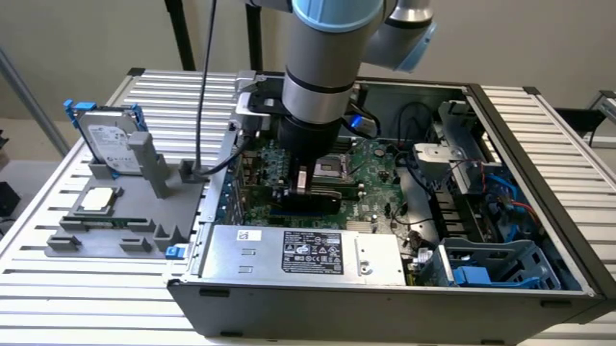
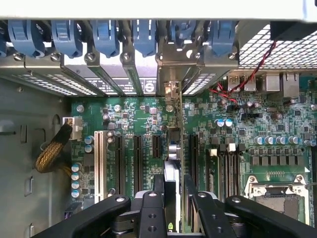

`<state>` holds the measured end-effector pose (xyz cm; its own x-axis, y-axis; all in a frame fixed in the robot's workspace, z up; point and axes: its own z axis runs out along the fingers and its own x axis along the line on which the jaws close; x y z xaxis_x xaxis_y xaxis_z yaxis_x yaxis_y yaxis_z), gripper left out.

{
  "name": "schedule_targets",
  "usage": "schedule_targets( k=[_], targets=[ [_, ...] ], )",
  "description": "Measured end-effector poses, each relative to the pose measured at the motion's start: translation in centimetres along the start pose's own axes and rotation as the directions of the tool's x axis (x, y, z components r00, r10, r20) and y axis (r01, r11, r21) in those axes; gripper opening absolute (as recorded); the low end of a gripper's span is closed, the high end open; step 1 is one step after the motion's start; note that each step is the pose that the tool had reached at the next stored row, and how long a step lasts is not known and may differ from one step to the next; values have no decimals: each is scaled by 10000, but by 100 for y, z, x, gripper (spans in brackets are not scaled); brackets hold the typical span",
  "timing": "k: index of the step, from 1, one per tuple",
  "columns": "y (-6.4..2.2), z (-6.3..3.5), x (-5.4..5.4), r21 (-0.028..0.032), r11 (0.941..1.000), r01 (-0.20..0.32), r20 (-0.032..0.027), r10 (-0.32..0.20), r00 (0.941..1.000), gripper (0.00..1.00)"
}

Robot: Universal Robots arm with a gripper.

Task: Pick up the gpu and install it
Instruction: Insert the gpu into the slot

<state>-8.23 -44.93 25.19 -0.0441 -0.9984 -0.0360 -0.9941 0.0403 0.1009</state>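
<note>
Your biggest container is the open computer case [image 1: 539, 216], lying on the slatted table [image 1: 58, 288]. Inside the case you have the green motherboard [image 1: 376, 169] across the floor, the grey power supply [image 1: 303, 254] against the case wall nearest the exterior camera, a drive cage with a blue-latched bay [image 1: 495, 267] at the corner toward the exterior view's right, and loose black and blue cables [image 1: 481, 180] between cage and motherboard. Beside the case, toward the exterior view's left, a grey parts holder [image 1: 106, 231] carries an upright silver hard drive with blue frame [image 1: 108, 140], a flat processor [image 1: 99, 200] and a narrow green memory stick [image 1: 106, 221]. The arm [image 1: 322, 65] comes straight down into the case over the motherboard, wrist vertical. In the wrist view, the gripper [image 2: 171, 198] has its two dark fingers [image 2: 151, 213] closed on the gpu [image 2: 172, 153], held edge-on between them, standing above the motherboard's expansion slots [image 2: 136, 158], its silver bracket end toward the rear slot covers with blue clips [image 2: 106, 37]. You cannot tell whether the card's lower edge sits in a slot; the gripper body hides that. In the exterior view, the arm covers only the top middle of the gpu.
</note>
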Motion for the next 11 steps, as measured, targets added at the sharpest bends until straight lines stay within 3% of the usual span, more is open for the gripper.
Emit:
schedule_targets(
  k=[4, 11],
  targets=[
    [-10, 30, 1, -52, 10000, -4, 1, 4, 10000, 27],
    [-17, 81, 2, -92, 10000, -3, -3, 3, 10000, 27]
  ],
)
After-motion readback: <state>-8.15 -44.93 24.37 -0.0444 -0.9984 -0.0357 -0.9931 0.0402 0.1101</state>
